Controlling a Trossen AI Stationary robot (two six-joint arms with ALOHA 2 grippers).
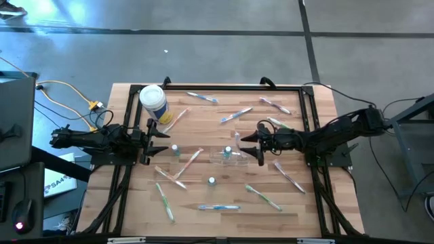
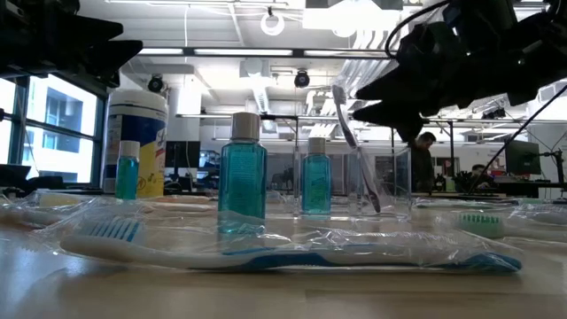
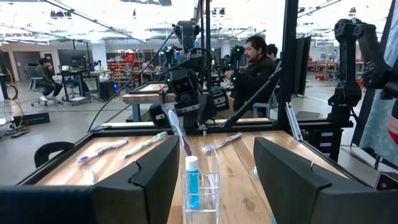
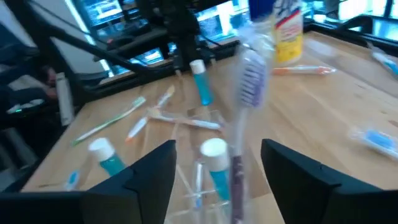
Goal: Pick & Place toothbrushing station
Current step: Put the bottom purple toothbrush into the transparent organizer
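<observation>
The wooden surface (image 1: 203, 203) is scattered with wrapped toothbrushes; the white-lidded canister (image 1: 153, 102) stands at the far left corner; the clear cup (image 1: 229, 156) sits mid-surface with a teal bottle (image 3: 192, 180) and one toothbrush (image 2: 356, 146) leaning inside it. The right end effector (image 1: 245, 144) hovers just beside the cup, fingers spread wide, empty; it looks to have dropped that brush in, so next comes another brush. The left end effector (image 1: 163, 141) waits, open too.

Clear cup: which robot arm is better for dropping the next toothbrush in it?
Probably the right. The right gripper, open, hovers just beside the clear cup, with a toothbrush lying close by. The left gripper waits farther off, toward the table's left side.
</observation>
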